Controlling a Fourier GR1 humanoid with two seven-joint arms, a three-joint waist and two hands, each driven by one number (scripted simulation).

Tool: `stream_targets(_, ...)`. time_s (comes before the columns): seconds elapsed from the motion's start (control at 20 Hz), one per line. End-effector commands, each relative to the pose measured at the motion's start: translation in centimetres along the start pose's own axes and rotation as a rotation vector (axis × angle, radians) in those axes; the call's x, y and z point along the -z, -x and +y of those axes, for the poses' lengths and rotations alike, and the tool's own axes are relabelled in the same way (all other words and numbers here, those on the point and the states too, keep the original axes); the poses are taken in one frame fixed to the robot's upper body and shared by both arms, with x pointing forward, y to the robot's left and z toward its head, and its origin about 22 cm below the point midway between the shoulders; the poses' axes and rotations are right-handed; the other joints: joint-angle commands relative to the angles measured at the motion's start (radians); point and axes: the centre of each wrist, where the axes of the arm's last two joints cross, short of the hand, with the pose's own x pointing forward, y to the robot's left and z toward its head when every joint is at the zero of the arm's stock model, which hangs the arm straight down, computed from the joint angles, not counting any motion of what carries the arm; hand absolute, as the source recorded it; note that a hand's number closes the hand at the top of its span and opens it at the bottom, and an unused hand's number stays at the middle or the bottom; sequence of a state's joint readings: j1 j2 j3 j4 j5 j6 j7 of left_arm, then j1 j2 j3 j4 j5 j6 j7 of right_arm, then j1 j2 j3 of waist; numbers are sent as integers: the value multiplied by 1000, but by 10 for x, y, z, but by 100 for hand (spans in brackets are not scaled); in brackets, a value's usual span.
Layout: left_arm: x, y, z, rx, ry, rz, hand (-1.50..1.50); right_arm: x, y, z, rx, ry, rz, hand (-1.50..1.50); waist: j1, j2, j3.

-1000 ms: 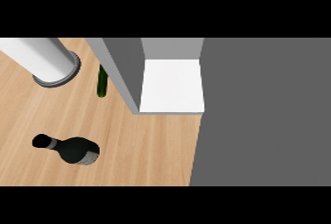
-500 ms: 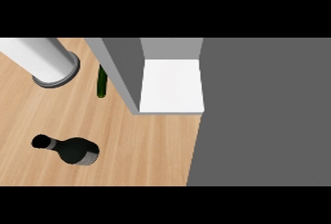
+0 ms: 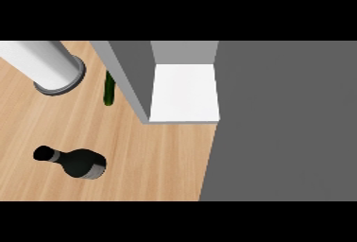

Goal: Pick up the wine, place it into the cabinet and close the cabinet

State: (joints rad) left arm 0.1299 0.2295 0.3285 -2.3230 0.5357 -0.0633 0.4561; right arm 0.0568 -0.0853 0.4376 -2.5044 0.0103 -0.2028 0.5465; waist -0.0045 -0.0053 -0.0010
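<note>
The wine bottle (image 3: 78, 163) is black with a grey band near its base and stands on the wooden counter (image 3: 160, 160) at the lower left, its neck pointing up-left in the head view. The cabinet (image 3: 185, 92) sits at the upper middle and is open, with a white floor inside. Its grey side wall runs along the left side of the opening. Neither hand shows anywhere.
A white cylinder with a grey rim (image 3: 49, 66) stands at the upper left. A slim green cucumber (image 3: 109, 89) lies between it and the cabinet's left side wall. The cabinet's open dark grey door (image 3: 286, 123) fills the right side.
</note>
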Motion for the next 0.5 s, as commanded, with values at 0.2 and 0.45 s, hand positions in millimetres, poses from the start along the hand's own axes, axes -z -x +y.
stream_targets(0.2, 3, 12, 21, 12, -17, -14, -150, -29, -30, 2, -73, 40, -90, -150, -5, 0, 0)
stream_targets(0.45, 7, 34, 17, 24, -21, 37, -150, -34, -40, 6, -34, 37, -81, -150, -9, 0, 0)
